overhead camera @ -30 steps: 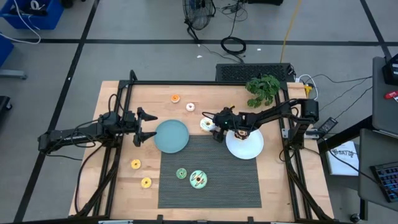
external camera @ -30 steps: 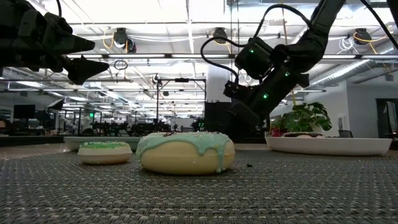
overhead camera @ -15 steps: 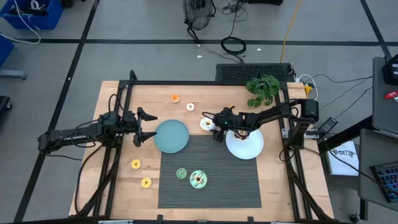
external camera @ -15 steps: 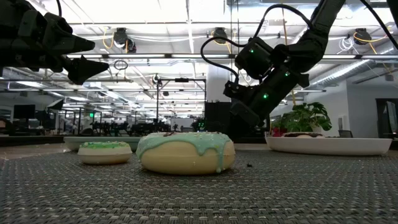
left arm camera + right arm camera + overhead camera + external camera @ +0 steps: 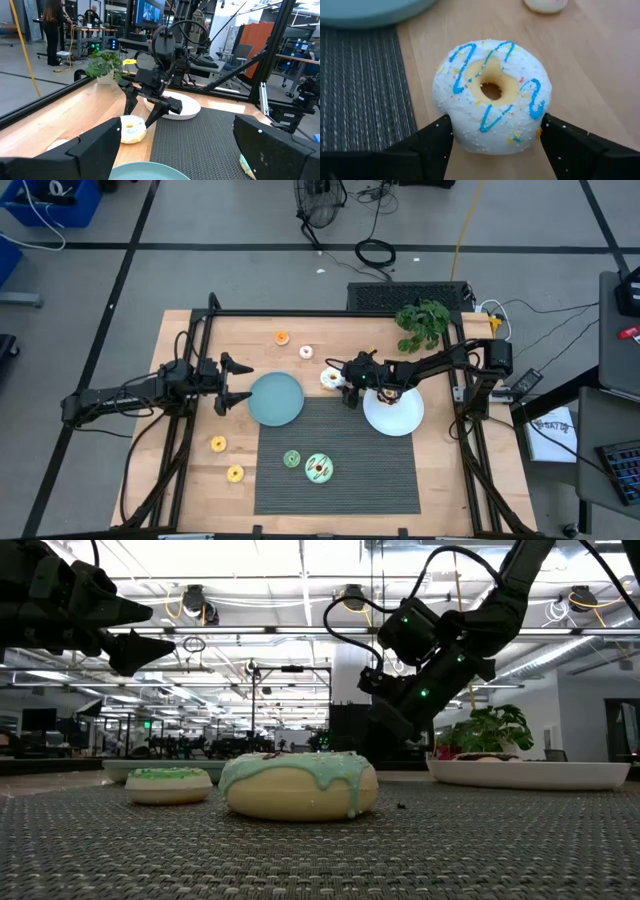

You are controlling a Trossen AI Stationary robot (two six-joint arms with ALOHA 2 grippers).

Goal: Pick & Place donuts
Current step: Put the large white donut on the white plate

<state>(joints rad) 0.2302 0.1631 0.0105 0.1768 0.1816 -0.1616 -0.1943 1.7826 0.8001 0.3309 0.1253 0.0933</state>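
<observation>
Donut (image 5: pixel 492 95), white with blue squiggles, sits on the tabletop (image 5: pixel 190 465) beside the mat; my right end effector (image 5: pixel 492 145) straddles it, fingers partly open at its sides. Looks light, soft: I'd pinch across the ring.

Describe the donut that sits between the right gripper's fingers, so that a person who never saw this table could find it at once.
Start at the round white plate on the wooden table; the right gripper reaches past its rim toward the teal plate. Between its fingers, on bare wood beside the dark mat, lies the white donut. Only it carries blue zigzag icing lines.
</observation>
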